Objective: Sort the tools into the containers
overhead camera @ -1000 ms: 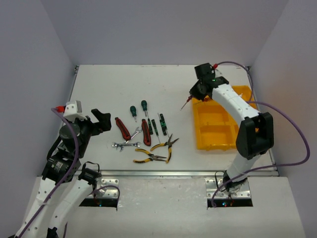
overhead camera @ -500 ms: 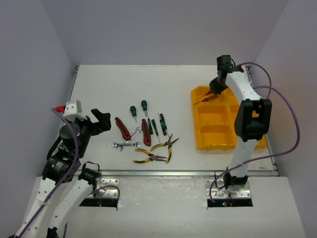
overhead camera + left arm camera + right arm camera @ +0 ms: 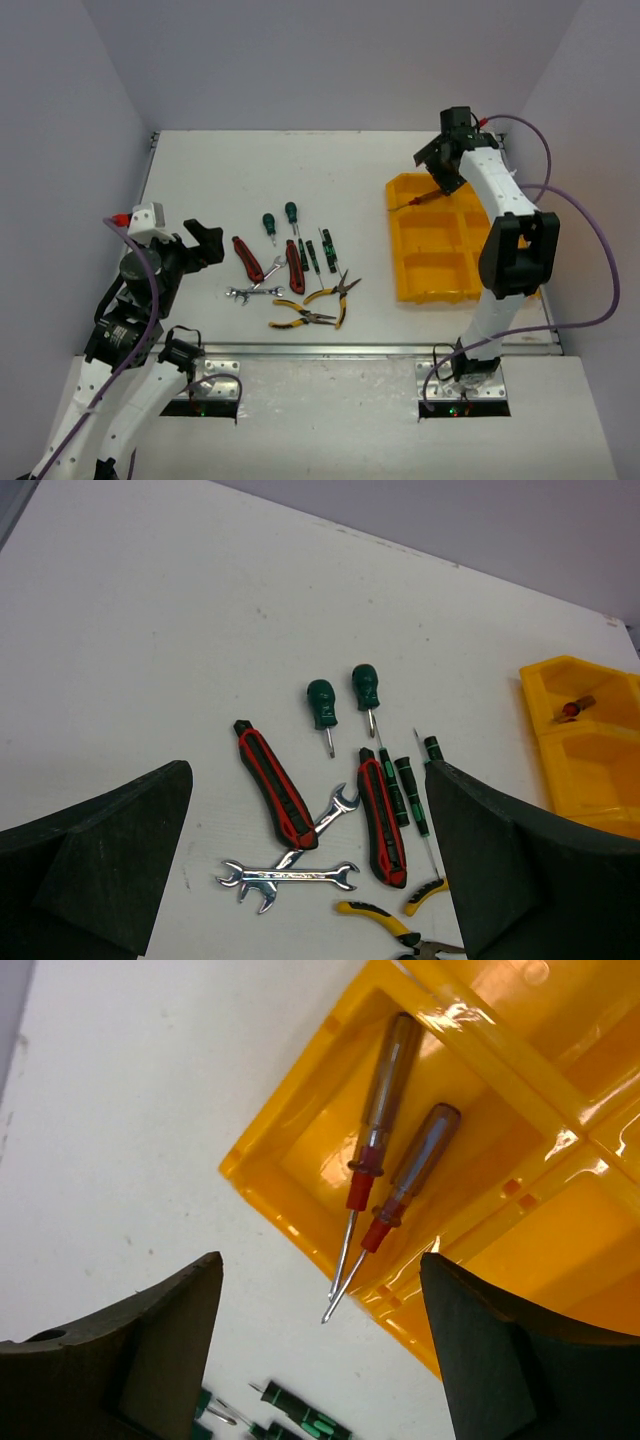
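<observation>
1. Right wrist view: two red-collared screwdrivers (image 3: 380, 1110) with amber handles lie side by side in a corner compartment of the yellow tray (image 3: 262, 1182). Their tips poke out over its wall, and nothing touches them.
2. Top external view puts that compartment at the tray's upper-left corner, in the upper right of the frame. The other compartments that show look bare, though the arm hides some.
3. Left on the tabletop (image 3: 150, 630), clustered at centre frame and well apart from the tray, are:
   - two stubby green screwdrivers (image 3: 321, 702)
   - two red-handled cutters (image 3: 272, 795)
   - two silver wrenches (image 3: 290, 875)
   - four slim green screwdrivers (image 3: 395, 785)
   - two yellow-handled pliers (image 3: 300, 318)
4. Judged from this, sorting has barely begun: two tools are in the tray and twelve are not yet sorted.
5. Right gripper (image 3: 320, 1270) hangs just above the filled compartment, pointing down, with its fingers spread wide and empty. Its arm reaches up along the tray's right side.
6. Left gripper (image 3: 308, 770) hovers at the left of the top view, aimed at the cluster. It is also spread wide, with nothing between its fingers.
</observation>
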Available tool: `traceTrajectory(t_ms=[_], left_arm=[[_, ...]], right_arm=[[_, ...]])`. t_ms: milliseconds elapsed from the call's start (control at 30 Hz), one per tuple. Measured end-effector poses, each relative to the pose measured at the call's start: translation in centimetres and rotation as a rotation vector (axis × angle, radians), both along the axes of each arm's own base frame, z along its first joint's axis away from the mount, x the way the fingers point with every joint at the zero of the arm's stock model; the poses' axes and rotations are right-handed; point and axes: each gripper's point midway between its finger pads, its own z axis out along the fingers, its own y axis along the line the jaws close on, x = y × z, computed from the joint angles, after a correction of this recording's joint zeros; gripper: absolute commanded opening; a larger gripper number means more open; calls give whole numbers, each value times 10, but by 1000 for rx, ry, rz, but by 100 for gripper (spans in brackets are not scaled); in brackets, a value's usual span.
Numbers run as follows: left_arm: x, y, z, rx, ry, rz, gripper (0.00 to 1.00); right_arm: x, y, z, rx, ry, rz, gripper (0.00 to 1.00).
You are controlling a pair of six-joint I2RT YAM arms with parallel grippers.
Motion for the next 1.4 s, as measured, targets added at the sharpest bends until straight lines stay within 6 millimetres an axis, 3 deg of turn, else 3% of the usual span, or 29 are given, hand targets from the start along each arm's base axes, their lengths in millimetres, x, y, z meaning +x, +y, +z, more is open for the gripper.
traceTrajectory(t_ms=[100, 200, 300, 400, 567, 833, 1033, 1167, 1267, 1333, 1400], left_arm=[[0, 1, 0, 2, 1, 6, 100], [1, 3, -1, 5, 4, 17, 100], [2, 4, -2, 5, 8, 24, 100], [2, 4, -3, 6, 13, 28, 100], [2, 4, -3, 2, 14, 32, 100], [2, 4, -3, 2, 14, 32, 100], [2, 4, -3, 1, 14, 31, 100], [2, 4, -3, 1, 12, 31, 100], [1, 4, -2, 0, 8, 31, 100], [1, 4, -1, -1, 6, 31, 100], [1, 5, -1, -3, 3, 31, 100]], right_arm=[[-5, 31, 37, -63, -104, 172, 86], [-19, 89, 73, -98, -213, 408, 86], [-44, 150, 90, -117, -265, 665, 83], [-68, 187, 79, -178, -233, 837, 68], [-97, 229, 27, -272, -107, 1031, 54], [-111, 241, -70, -346, 132, 1147, 45], [-112, 241, -122, -361, 257, 1162, 40], [-110, 243, -142, -361, 296, 1167, 36], [-103, 246, -141, -357, 283, 1163, 32], [-101, 248, -142, -352, 282, 1162, 23], [-100, 248, -143, -339, 280, 1161, 8]])
